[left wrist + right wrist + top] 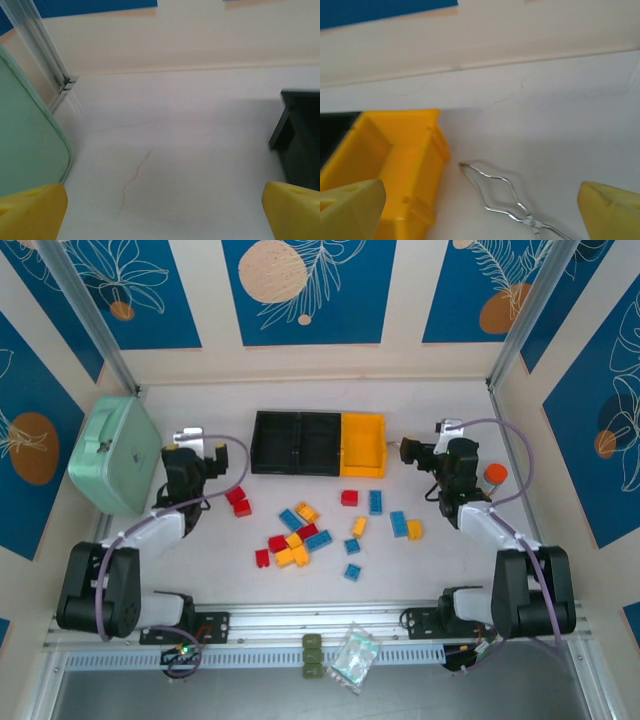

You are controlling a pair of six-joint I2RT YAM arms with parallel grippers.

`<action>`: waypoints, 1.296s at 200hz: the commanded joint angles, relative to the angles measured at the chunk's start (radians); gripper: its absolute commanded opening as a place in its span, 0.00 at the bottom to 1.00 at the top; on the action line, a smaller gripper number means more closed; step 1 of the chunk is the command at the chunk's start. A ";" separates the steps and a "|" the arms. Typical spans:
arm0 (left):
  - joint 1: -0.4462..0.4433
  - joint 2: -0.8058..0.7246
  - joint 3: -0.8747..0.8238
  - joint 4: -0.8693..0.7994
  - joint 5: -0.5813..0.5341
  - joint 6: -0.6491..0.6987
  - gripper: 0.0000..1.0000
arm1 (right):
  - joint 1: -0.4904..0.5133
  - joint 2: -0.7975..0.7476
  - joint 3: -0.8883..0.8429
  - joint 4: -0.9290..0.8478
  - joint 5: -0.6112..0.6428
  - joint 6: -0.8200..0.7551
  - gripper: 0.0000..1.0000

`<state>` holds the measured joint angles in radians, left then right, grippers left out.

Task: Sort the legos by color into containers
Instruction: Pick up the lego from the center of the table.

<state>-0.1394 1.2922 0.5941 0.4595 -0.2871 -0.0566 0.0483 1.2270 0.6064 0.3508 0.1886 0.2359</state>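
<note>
Since the left pincer (200, 440) gapes empty, the legos (300, 535) lie bunched at the middle of the bench (430, 570) short of the containers (300, 417) by its far edge, and the right pincer (428, 438) gapes empty too, a grab may catch two touching bricks of different colours.

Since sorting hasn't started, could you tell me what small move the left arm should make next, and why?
Probably swing the left gripper toward the two red bricks: its jaws are open and empty, those bricks lie nearest, and the containers hold nothing.
</note>
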 commanded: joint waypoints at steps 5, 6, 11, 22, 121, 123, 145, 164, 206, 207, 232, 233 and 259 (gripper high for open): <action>0.010 -0.054 0.102 -0.350 0.071 -0.254 0.99 | -0.055 -0.086 0.117 -0.388 -0.093 0.412 0.99; 0.010 -0.056 0.104 -0.354 0.079 -0.258 0.99 | -0.060 -0.087 0.119 -0.391 -0.096 0.421 0.99; 0.011 -0.063 0.106 -0.363 0.123 -0.290 0.99 | -0.087 -0.089 0.121 -0.388 -0.179 0.442 0.99; 0.015 -0.080 0.105 -0.364 0.235 -0.320 0.99 | -0.143 -0.085 0.115 -0.375 -0.344 0.498 0.99; -0.137 -0.221 0.087 -0.723 0.596 -0.408 0.73 | 0.223 0.175 0.452 -1.133 -0.154 0.278 0.69; -0.143 -0.221 0.085 -0.722 0.594 -0.411 0.73 | 0.232 0.184 0.455 -1.136 -0.148 0.280 0.69; -0.225 -0.237 0.045 -0.712 0.563 -0.442 0.73 | 0.283 0.278 0.470 -1.140 -0.135 0.292 0.64; -0.273 -0.230 0.028 -0.695 0.532 -0.454 0.72 | 0.313 0.351 0.485 -1.135 -0.107 0.289 0.63; -0.309 -0.184 0.038 -0.680 0.522 -0.462 0.72 | 0.336 0.487 0.535 -1.112 -0.082 0.279 0.61; -0.310 -0.183 0.038 -0.680 0.522 -0.462 0.72 | 0.337 0.489 0.537 -1.112 -0.082 0.279 0.61; -0.322 -0.173 0.038 -0.669 0.515 -0.469 0.72 | 0.346 0.538 0.559 -1.095 -0.070 0.278 0.54; -0.323 -0.172 0.038 -0.669 0.514 -0.468 0.72 | 0.346 0.540 0.559 -1.095 -0.069 0.278 0.53; -0.332 -0.168 0.036 -0.661 0.505 -0.476 0.72 | 0.348 0.587 0.580 -1.093 -0.062 0.273 0.43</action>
<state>-0.4572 1.1164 0.6231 -0.2211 0.2359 -0.5194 0.3870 1.7744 1.1503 -0.7383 0.1074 0.5179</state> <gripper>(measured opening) 0.725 0.471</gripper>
